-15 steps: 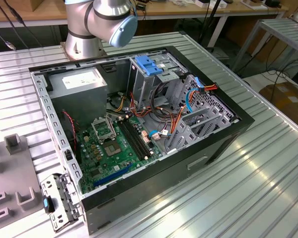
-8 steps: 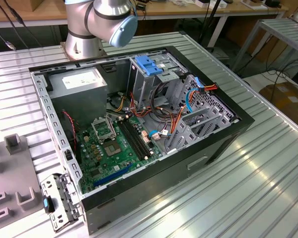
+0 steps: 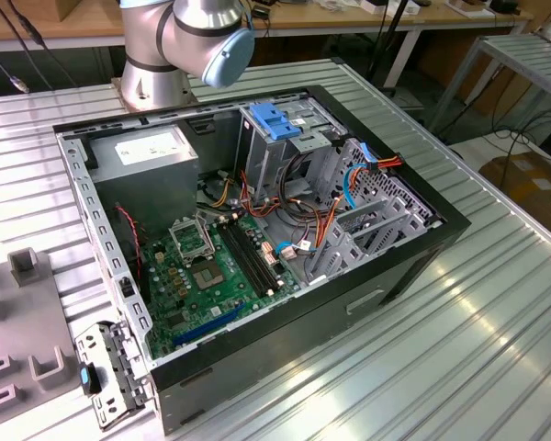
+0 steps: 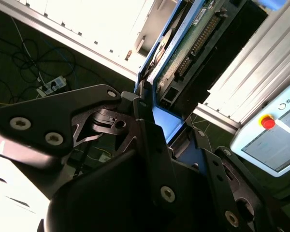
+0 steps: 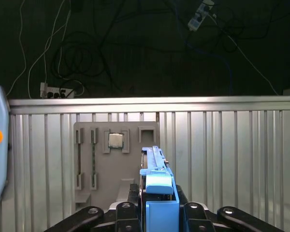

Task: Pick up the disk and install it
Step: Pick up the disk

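Disk [image 5: 154, 166] is being clamped edge-on in the gripper [image 5: 157, 215], whose black fingers [image 5: 132, 198] are being closed narrowly on it from both sides. In the first wrist view it is being held upright, its blue side rail [image 5: 160, 205] facing the camera, with the ribbed metal table [image 5: 232, 159] behind it. On that table a grey tray [image 5: 87, 145] is being seen just past the disk, carrying a small square chip [image 5: 116, 140]. In the second wrist view the green circuit board [image 4: 195, 41] on the drive's underside is being shown, bordered by the same blue plastic.

In the exterior view an open computer case [image 3: 257, 367] is lying on its side on the table, exposing the motherboard [image 3: 211, 266], a grey power-supply box [image 3: 151, 152] and a metal drive cage [image 3: 285, 161] topped by a light-blue bracket [image 3: 275, 119]. The arm [image 3: 188, 37] is standing just behind the case. Whether the disk is over the case cannot be told.
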Controlling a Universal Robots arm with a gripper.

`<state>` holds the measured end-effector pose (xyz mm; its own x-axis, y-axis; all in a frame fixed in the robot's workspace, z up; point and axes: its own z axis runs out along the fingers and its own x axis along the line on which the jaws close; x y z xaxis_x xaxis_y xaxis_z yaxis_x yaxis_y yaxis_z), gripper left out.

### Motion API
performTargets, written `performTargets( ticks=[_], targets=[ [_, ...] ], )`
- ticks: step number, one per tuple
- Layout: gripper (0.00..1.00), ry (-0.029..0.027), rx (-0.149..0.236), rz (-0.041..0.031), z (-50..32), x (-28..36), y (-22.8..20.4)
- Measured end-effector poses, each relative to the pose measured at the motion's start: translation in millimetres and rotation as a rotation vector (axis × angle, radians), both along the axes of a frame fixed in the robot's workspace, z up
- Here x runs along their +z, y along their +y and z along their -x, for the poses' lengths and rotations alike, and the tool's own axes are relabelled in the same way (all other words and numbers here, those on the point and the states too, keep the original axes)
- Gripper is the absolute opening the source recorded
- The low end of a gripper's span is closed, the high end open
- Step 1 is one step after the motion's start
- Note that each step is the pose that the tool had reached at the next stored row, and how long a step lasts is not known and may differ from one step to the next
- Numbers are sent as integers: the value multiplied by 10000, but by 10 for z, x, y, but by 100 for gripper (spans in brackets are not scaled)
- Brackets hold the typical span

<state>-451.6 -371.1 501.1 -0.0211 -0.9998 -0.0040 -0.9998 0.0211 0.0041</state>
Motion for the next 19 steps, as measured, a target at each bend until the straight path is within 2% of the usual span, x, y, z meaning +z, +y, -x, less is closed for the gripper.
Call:
performTargets(
  ticks=[19],
  targets=[
    [37,0,0,0,-65,0,0]
  ],
)
